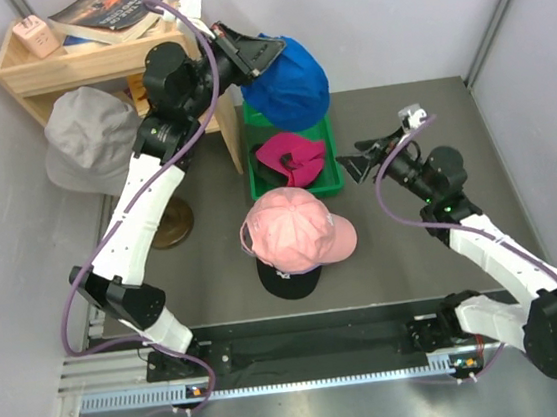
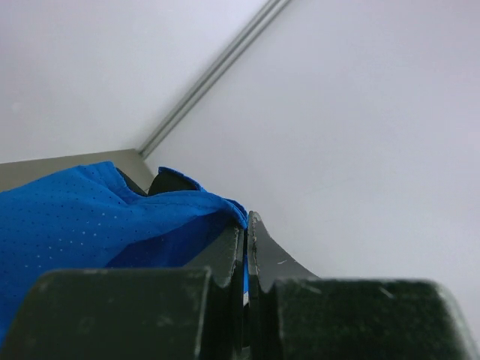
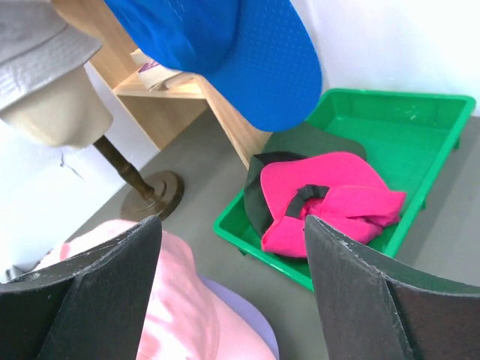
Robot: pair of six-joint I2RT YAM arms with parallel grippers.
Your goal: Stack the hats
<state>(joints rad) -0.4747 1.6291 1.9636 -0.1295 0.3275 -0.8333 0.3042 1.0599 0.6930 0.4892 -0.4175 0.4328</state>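
My left gripper [image 1: 263, 51] is shut on the bright blue cap [image 1: 289, 78] and holds it in the air above the green tray [image 1: 328, 185]; blue fabric [image 2: 90, 217] is pinched between its fingers. The magenta cap [image 1: 291, 157] lies in the tray on top of a dark green cap [image 3: 311, 141]. The pink cap [image 1: 296, 229] sits on the lavender cap [image 3: 247, 319], which sits on the black cap [image 1: 289, 280], mid-table. My right gripper [image 1: 357, 162] is open and empty, right of the tray; in its view the pink cap [image 3: 161, 300] lies below it.
A mannequin head with a grey bucket hat [image 1: 92, 139] stands on a round brown base [image 1: 167, 223] at the left. A wooden shelf [image 1: 91, 61] with books stands at the back left. Walls close in on the left and right.
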